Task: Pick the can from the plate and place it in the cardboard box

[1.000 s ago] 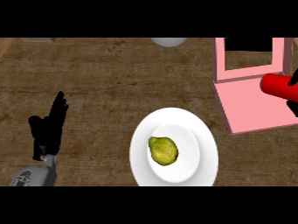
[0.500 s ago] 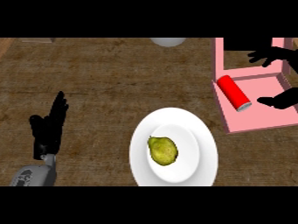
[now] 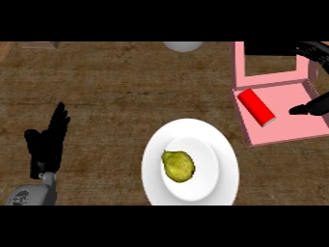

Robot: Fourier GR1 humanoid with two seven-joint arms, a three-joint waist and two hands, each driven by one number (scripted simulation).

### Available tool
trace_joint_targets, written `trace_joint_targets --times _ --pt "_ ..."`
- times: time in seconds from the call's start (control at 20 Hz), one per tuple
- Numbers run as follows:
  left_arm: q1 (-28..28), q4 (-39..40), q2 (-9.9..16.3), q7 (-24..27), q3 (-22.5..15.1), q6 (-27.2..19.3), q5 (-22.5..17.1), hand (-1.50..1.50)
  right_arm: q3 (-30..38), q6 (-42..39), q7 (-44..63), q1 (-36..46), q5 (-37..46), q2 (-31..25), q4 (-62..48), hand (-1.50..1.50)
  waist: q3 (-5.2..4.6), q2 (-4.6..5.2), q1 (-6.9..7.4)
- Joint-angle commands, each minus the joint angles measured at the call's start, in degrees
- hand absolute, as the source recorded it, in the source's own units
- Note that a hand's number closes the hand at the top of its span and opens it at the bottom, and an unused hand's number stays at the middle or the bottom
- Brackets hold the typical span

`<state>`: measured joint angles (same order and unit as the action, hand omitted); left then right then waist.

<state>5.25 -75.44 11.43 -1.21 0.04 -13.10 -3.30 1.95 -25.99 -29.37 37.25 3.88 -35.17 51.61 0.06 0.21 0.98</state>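
Fingers point(image 3: 316, 107) on the right hand point(image 3: 328, 99) are spread open and off the can point(image 3: 256, 106), which lies in the pink box point(image 3: 316, 132), so the job looks basically done, pear point(image 3: 178, 165) alone on the plate point(image 3: 217, 144).

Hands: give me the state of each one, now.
Left hand: open, fingers straight, resting at the lower left, holding nothing.
Right hand: open above the pink box, holding nothing; the red can lies inside.

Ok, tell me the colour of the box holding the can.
Pink, in the head view: box, red can.
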Motion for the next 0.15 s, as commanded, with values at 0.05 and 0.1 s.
trace_joint_targets --times 0.05,0.1 --pt "1.8 1.2 -0.9 -0.2 -0.3 -0.8 0.9 0.00 7.4 -10.1 -2.2 3.7 -7.5 -4.3 -11.3 -1.50 0.02 0.31 -0.03" --pt "1.4 -0.1 0.4 -1.4 0.3 0.2 0.4 0.00 8.4 -10.6 -1.6 4.6 -7.8 -5.0 -13.6 -1.50 0.02 0.21 0.17"
